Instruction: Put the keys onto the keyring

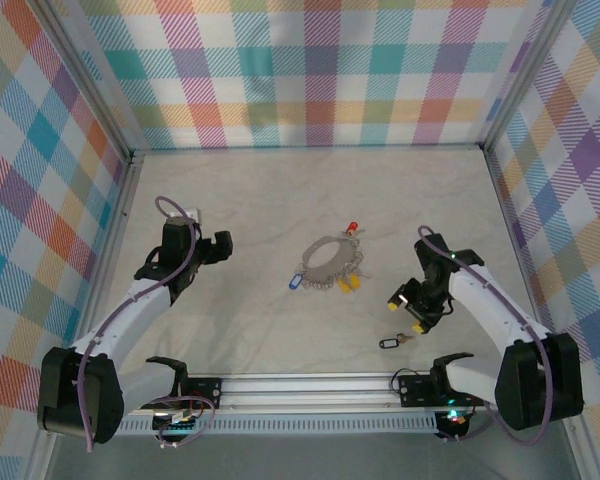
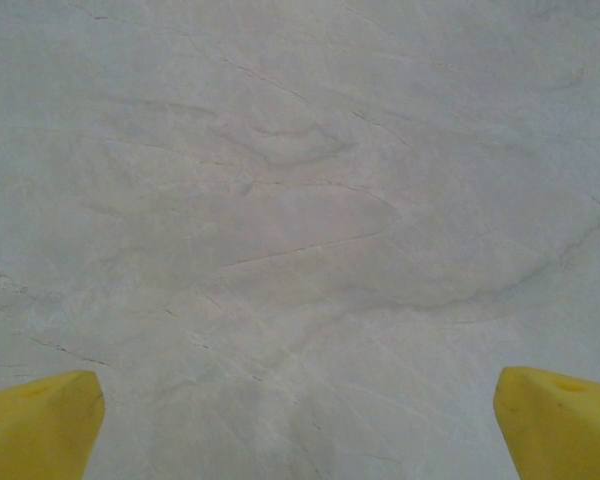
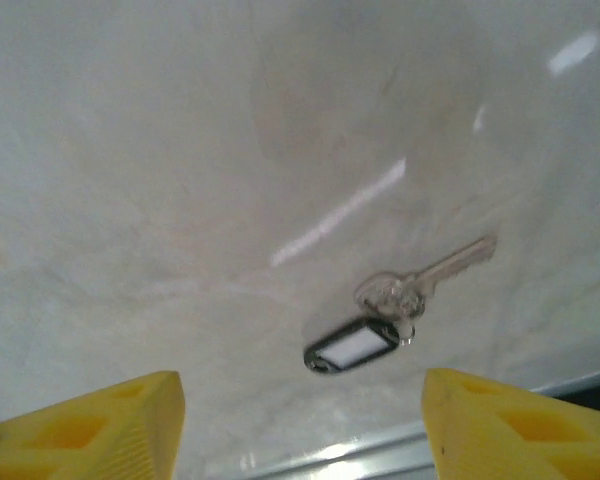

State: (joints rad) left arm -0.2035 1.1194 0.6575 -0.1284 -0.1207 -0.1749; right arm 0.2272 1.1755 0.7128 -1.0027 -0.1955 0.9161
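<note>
Yellow fingers [image 3: 100, 425], black-tagged silver key [image 3: 392, 295], pale marbled table [image 1: 280, 200], plaid walls [image 1: 310, 70].

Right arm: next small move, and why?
Probably lower the right end effector onto the small silver key with black oblong tag: it lies loose on the table between the open yellow fingers, apart from the large silver hoop keyring.

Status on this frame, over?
Left claw open, empty. Right claw open, loose black-tagged key just ahead, ungripped. Keyring mid-table, apart from that key. Nothing blocking.
</note>
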